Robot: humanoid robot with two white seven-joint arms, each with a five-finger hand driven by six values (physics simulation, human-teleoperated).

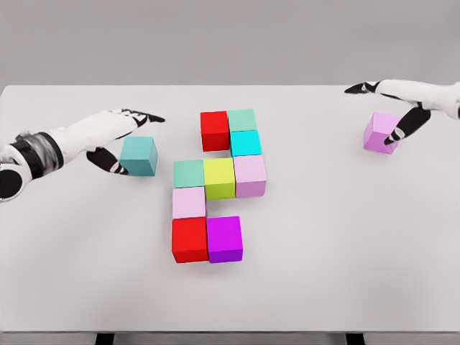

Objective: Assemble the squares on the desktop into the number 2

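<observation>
Several cubes form a block figure mid-table: red [214, 131] and mint [242, 120] on top, cyan [246, 143] below, then a row of mint [189, 173], yellow-green [219, 178] and pale pink [249, 176]. Under that row sit a pale pink cube [189, 203], a red one [190, 239] and a purple one [224, 238]. A loose teal cube [139, 156] lies to the left. My left hand [136, 140] is open around it, fingers stretched behind, thumb at its left face. A loose violet cube [380, 132] lies far right, with my open right hand [369, 115] over it, thumb against its right side.
The white table [323, 273] spans the view, its far edge near the top and its front edge along the bottom. Both forearms come in low over the table from the sides.
</observation>
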